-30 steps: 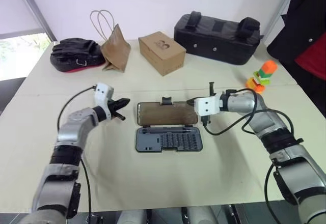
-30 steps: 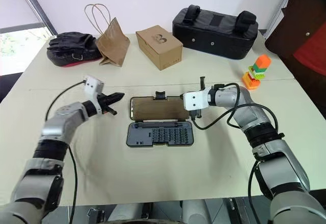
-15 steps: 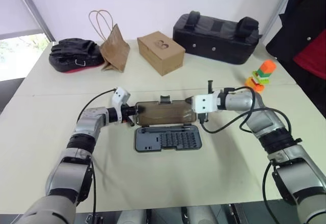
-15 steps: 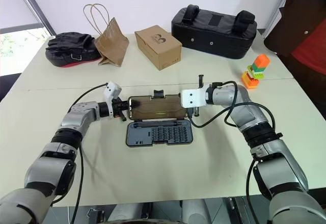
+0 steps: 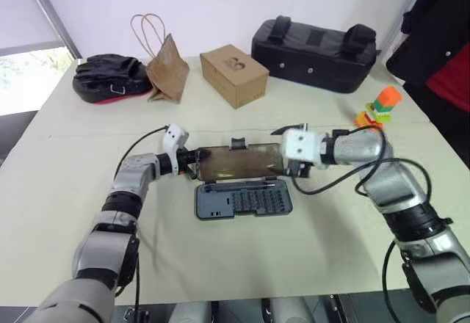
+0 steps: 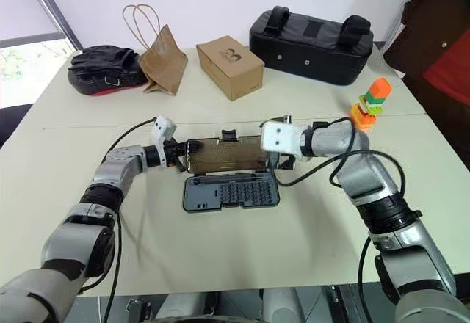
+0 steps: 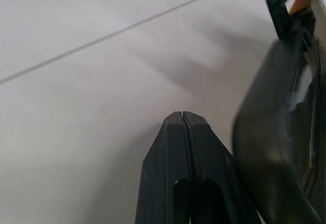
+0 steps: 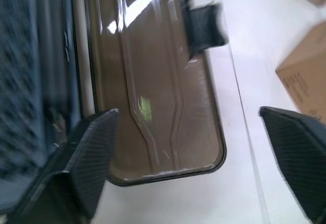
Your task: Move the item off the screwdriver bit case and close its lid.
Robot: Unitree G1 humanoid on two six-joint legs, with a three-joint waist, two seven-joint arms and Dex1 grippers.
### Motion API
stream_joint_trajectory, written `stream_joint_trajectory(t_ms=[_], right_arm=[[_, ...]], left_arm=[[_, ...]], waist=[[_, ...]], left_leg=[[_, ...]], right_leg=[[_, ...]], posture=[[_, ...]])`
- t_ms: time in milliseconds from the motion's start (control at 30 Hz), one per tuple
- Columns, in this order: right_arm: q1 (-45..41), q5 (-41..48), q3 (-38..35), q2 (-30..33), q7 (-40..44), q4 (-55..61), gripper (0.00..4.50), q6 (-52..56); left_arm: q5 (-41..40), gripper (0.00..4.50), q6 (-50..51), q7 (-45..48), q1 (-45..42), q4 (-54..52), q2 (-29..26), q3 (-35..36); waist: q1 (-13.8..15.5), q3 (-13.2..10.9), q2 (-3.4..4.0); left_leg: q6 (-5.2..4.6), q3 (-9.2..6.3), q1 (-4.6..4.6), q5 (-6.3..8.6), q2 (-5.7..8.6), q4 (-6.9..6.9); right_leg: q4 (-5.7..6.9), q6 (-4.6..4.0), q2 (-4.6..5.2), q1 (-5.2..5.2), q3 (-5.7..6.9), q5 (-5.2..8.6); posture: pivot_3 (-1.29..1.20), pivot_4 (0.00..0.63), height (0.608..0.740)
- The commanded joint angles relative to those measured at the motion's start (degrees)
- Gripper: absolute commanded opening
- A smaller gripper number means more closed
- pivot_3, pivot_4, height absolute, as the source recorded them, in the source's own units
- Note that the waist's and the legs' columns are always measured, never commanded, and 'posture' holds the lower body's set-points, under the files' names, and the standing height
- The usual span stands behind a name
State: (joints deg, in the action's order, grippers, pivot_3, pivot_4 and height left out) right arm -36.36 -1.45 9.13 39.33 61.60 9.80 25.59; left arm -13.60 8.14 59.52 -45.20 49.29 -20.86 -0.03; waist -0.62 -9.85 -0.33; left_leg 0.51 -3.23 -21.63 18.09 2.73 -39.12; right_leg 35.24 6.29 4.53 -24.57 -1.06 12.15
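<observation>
The screwdriver bit case (image 5: 243, 200) lay open at the table's middle, its lid (image 5: 239, 161) raised off the table. The left gripper (image 7: 182, 118) was closed, empty, at the lid's left edge. The right gripper (image 8: 188, 147) was spread wide over its right end, holding nothing. The item (image 5: 382, 108) stood far right.

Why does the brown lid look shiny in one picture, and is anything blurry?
In the right wrist view, the lid carries bright streaks of reflected light, and the screwdriver bit case beside it is smeared. In the left wrist view, the lid's near edge looks soft, out of focus.
</observation>
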Motion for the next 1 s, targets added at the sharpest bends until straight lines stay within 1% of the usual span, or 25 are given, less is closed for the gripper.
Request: stream_joint_trajectory(t_ms=[33, 100, 167, 267, 367, 433, 533, 600, 667, 700, 800, 867, 900, 933, 1000], right_arm=[[-2.8, 16.4, -12.5, 2.2, 3.7, 9.9, 4.43, 19.2], [-3.2, 21.5, -17.0, 2.7, 2.9, 11.1, 4.43, 24.8], [-3.3, 24.7, -20.1, 3.1, 0.9, 11.2, 4.43, 28.5], [-3.5, 28.4, -24.3, 3.7, -2.0, 10.9, 4.43, 32.7], [-4.1, 32.9, -27.5, 3.6, -4.7, 11.8, 4.43, 37.2], [-3.6, 35.1, -28.0, 3.9, -6.0, 12.9, 4.43, 38.8], [-1.8, 36.7, -26.7, 5.0, -7.6, 14.8, 4.43, 39.6], [-0.7, 38.0, -25.9, 5.4, -8.4, 16.0, 4.43, 40.0], [0.8, 39.2, -24.2, 5.7, -8.9, 17.9, 4.43, 40.2], [2.0, 39.4, -23.0, 6.0, -8.6, 19.1, 4.43, 39.7], [5.1, 39.8, -18.6, 6.0, -9.1, 22.6, 3.64, 38.2], [6.7, 39.0, -14.5, 5.5, -10.1, 24.8, 2.63, 36.9], [7.8, 37.5, -11.7, 6.0, -10.4, 25.9, 2.14, 35.3], [9.5, 35.6, -8.3, 6.4, -10.9, 27.4, 1.56, 33.5], [12.8, 33.6, -4.0, 6.9, -11.6, 29.8, 0.45, 31.2]], left_arm=[[-4.0, 0.0, 2.4, 4.9, -2.1, -6.2, -0.3, 2.1], [-6.2, 0.0, 6.2, 8.1, -1.1, -11.1, -0.8, 1.9], [-7.8, 0.0, 10.3, 10.3, 0.4, -16.8, -1.6, 1.3], [-10.9, 0.0, 18.0, 13.6, 4.1, -28.7, -4.2, -0.6], [-14.9, 0.0, 26.1, 16.3, 8.6, -41.9, -7.8, -2.9], [-17.1, 0.0, 30.7, 17.6, 11.8, -49.7, -10.5, -4.9], [-15.8, 0.0, 31.1, 20.5, 17.8, -57.8, -15.9, -9.8], [-13.2, 0.0, 27.4, 21.6, 21.1, -59.9, -18.8, -12.1], [-14.1, 0.0, 27.6, 20.2, 20.5, -59.4, -18.8, -10.9], [-15.1, 0.0, 28.3, 18.8, 19.1, -58.3, -17.9, -9.5], [-16.2, 0.0, 28.2, 14.9, 13.1, -51.4, -15.1, -5.7], [-15.0, 0.0, 25.5, 12.8, 8.4, -43.8, -12.8, -4.0], [-13.6, 0.0, 22.9, 11.6, 6.1, -39.5, -11.5, -3.6], [-11.6, 0.0, 19.4, 10.2, 3.1, -33.7, -10.0, -3.7], [-8.0, 0.0, 13.0, 9.8, -1.1, -24.8, -7.9, -4.8]], waist=[[0.1, 0.0, 0.0], [0.1, 0.0, -0.01], [0.1, 0.0, -0.01], [-0.2, 0.0, 0.03], [-0.2, 0.0, 0.04], [-0.1, 0.0, 0.06], [-0.2, 0.0, 0.1], [-0.1, 0.0, 0.11], [0.0, 0.0, 0.09], [0.3, -0.1, 0.07], [1.0, -0.1, 0.04], [1.1, -0.1, 0.03], [1.1, -0.1, 0.03], [1.2, -0.1, 0.02], [1.3, -0.1, 0.0]], left_leg=[[0.0, -0.03, -0.02, 0.0, 0.0, 0.0], [-0.02, -0.11, -0.12, 0.02, -0.01, 0.01], [-0.04, -0.13, -0.18, 0.03, -0.01, 0.01], [-0.06, -0.09, -0.19, 0.05, -0.01, 0.02], [-0.05, -0.05, -0.29, 0.04, -0.06, 0.07], [-0.04, -0.06, -0.39, 0.04, -0.08, 0.07], [-0.04, -0.05, -0.46, 0.04, -0.08, 0.07], [-0.04, -0.03, -0.46, 0.04, -0.08, 0.09], [-0.04, -0.03, -0.46, 0.04, -0.08, 0.08], [-0.04, -0.04, -0.48, 0.04, -0.08, 0.06], [-0.05, -0.1, -0.54, 0.03, -0.06, -0.05], [-0.06, -0.07, -0.54, 0.03, -0.05, -0.09], [-0.06, -0.06, -0.53, 0.03, -0.03, -0.09], [-0.06, -0.06, -0.54, 0.03, -0.03, -0.08], [-0.06, -0.05, -0.54, 0.03, -0.02, -0.09]], right_leg=[[-0.01, 0.0, 0.0, -0.01, 0.02, 0.0], [-0.04, -0.01, 0.03, -0.05, 0.07, 0.0], [-0.09, -0.01, 0.06, -0.07, 0.08, 0.0], [-0.09, -0.01, 0.12, -0.11, 0.03, 0.0], [-0.04, -0.01, 0.15, -0.27, -0.05, 0.01], [-0.03, -0.02, 0.16, -0.38, -0.04, 0.01], [-0.04, -0.02, 0.18, -0.44, -0.05, 0.0], [-0.05, -0.03, 0.18, -0.44, -0.06, 0.01], [-0.04, -0.03, 0.18, -0.44, -0.04, 0.01], [-0.04, -0.04, 0.17, -0.44, -0.03, 0.01], [-0.04, -0.03, 0.1, -0.41, 0.1, 0.0], [-0.05, -0.02, 0.07, -0.4, 0.13, 0.0], [-0.03, -0.01, 0.07, -0.39, 0.13, 0.0], [-0.04, -0.01, 0.06, -0.4, 0.14, 0.0], [-0.04, 0.0, 0.04, -0.4, 0.15, 0.0]], posture=[[0.0, 0.15, 0.74], [0.0, 0.15, 0.74], [0.0, 0.15, 0.74], [0.0, 0.15, 0.74], [0.0, 0.15, 0.74], [0.0, 0.15, 0.74], [0.0, 0.15, 0.74], [0.0, 0.15, 0.74], [0.0, 0.15, 0.74], [0.0, 0.15, 0.74], [0.0, 0.15, 0.74], [0.0, 0.15, 0.74], [0.0, 0.15, 0.74], [0.0, 0.15, 0.74], [0.0, 0.15, 0.74]])
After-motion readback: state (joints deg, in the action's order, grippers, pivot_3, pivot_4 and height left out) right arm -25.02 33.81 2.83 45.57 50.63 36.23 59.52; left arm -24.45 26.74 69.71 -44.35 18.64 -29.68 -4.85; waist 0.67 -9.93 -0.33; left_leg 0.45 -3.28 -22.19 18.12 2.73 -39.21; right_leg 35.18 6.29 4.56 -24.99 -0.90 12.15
